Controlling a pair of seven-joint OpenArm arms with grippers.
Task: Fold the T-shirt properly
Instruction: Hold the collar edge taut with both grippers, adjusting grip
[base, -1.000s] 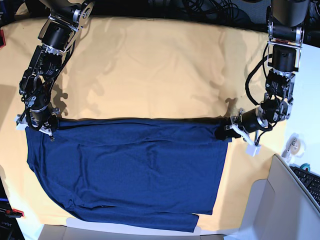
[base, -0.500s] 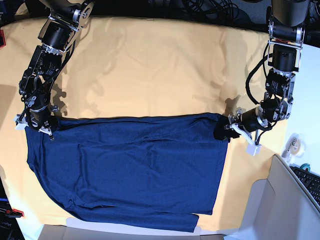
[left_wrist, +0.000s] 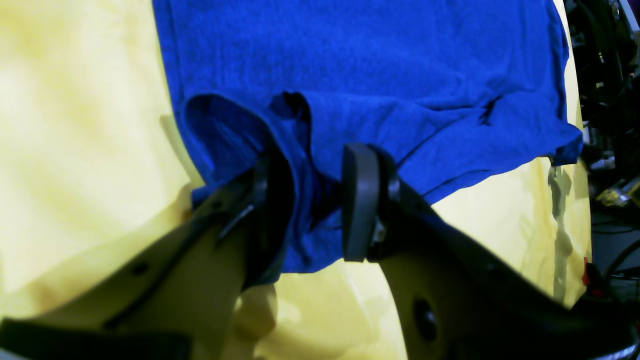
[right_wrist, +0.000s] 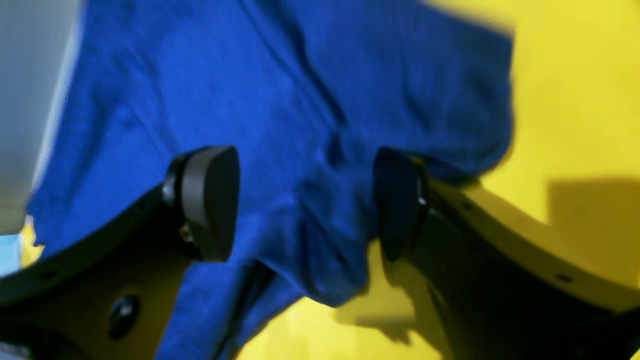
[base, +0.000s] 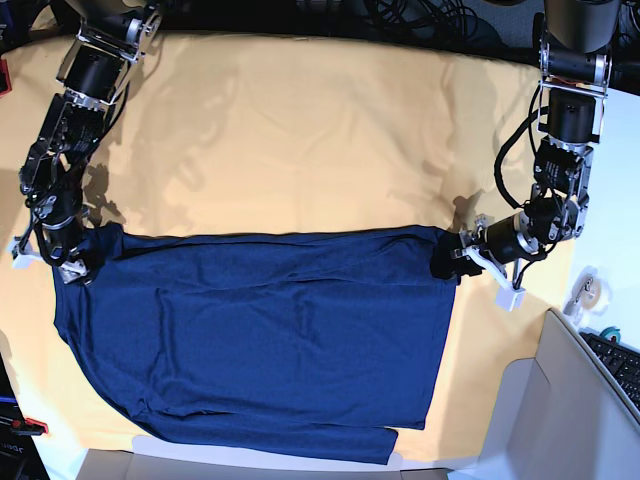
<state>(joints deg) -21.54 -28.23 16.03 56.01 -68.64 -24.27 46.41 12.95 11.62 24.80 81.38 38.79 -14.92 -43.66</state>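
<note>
On my left wrist camera the left gripper (left_wrist: 310, 205) has its jaws apart at a moderate gap, and a bunched corner of the T-shirt (left_wrist: 360, 80) sits between them. The cloth drapes against the inner face of the finger (left_wrist: 270, 210) at left of that frame, while the other pad stands just clear of the fold, so I read no clamping grip here. Beyond the fingers the shirt spreads across the upper part of the frame over the yellow table cloth (left_wrist: 75, 125).

On the right wrist camera the right gripper (right_wrist: 305, 200) is spread wide. A soft ridge of blue fabric rises in the middle of the gap, touching neither pad as far as I can see; the picture is blurred, so the contact at the right-hand pad is uncertain.

In the base view the left gripper (base: 462, 255) sits at the shirt's upper right corner, at middle right of the frame, and the right gripper (base: 55, 258) sits at its upper left corner, at the left edge. The T-shirt (base: 260, 340) lies flat and spread over the lower half of the frame, its top edge running nearly straight between the two grippers. A grey box (base: 570, 400) fills the lower right corner.
</note>
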